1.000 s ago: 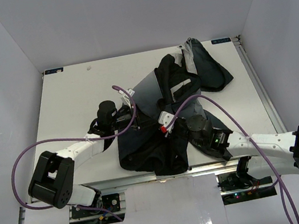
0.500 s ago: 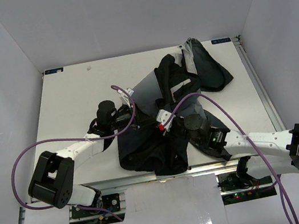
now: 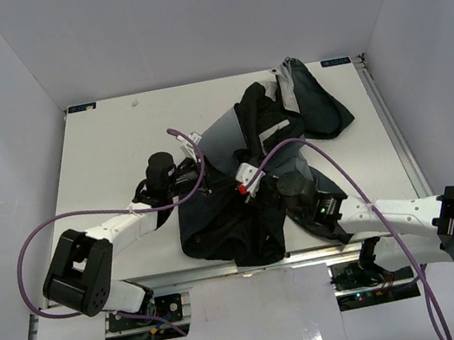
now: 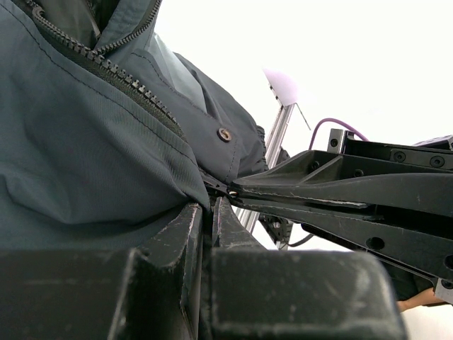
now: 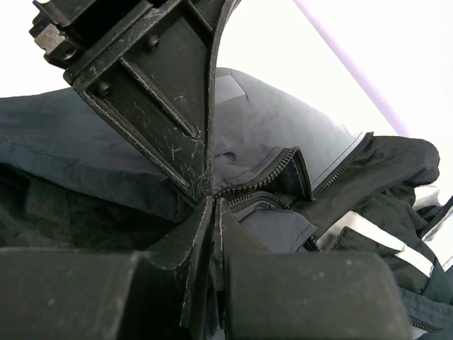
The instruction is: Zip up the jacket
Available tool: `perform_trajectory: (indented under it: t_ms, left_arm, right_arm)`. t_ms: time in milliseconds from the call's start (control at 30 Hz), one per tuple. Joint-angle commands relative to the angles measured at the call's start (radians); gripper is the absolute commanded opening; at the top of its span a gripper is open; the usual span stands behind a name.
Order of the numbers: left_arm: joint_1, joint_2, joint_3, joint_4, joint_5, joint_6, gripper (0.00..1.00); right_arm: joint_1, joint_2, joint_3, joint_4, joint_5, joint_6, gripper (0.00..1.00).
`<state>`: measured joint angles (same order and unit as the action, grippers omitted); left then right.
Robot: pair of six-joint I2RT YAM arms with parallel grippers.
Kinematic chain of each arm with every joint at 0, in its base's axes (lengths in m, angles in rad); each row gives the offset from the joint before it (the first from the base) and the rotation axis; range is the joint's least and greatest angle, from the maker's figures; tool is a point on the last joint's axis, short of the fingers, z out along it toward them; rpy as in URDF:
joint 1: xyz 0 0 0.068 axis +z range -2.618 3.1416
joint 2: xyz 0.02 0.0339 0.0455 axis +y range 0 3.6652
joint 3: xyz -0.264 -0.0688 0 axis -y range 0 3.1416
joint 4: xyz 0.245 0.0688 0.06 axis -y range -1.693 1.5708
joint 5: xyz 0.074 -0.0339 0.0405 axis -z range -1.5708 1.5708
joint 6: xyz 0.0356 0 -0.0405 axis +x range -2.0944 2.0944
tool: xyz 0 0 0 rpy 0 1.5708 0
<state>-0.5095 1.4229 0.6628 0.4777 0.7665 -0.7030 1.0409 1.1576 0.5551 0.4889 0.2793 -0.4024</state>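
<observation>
Jacket (image 3: pixel 219 224) on white table (image 3: pixel 99 140), pale walls (image 3: pixel 183 19), left end effector (image 4: pixel 211 203) and right end effector (image 5: pixel 214 203) pinching it

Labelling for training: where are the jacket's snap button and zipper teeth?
snap button (image 4: pixel 224 134): left wrist view, button centre.
zipper teeth (image 4: pixel 100 62): left wrist view, middle of the tooth row.

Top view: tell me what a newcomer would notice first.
A crumpled dark jacket sprawls from the middle of the white table toward its far right corner. Both grippers meet over its middle, the left gripper and right gripper each pinched shut on fabric by the zipper, as the wrist views show. Purple cables loop off both arms.
</observation>
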Motion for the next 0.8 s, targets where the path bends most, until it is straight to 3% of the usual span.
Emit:
perform_trajectory:
  t_ms: [0, 267, 433, 767]
  left_arm:
    - [-0.026, -0.051, -0.005, -0.015, 0.151, 0.005, 0.0]
    - [-0.032, -0.055, -0.005, -0.023, 0.148, 0.019, 0.0]
    - [-0.034, -0.055, -0.005, -0.024, 0.148, 0.02, 0.0]
    - [-0.034, -0.056, -0.005, -0.024, 0.148, 0.02, 0.0]
  right_arm:
    - [-0.037, -0.01, 0.05, 0.054, 0.15, -0.008, 0.08]
    - [-0.047, -0.022, 0.052, 0.056, 0.142, -0.109, 0.08]
    - [-0.048, -0.02, 0.079, 0.013, 0.083, -0.116, 0.24]
    - [-0.06, 0.01, 0.091, 0.023, 0.11, -0.074, 0.2]
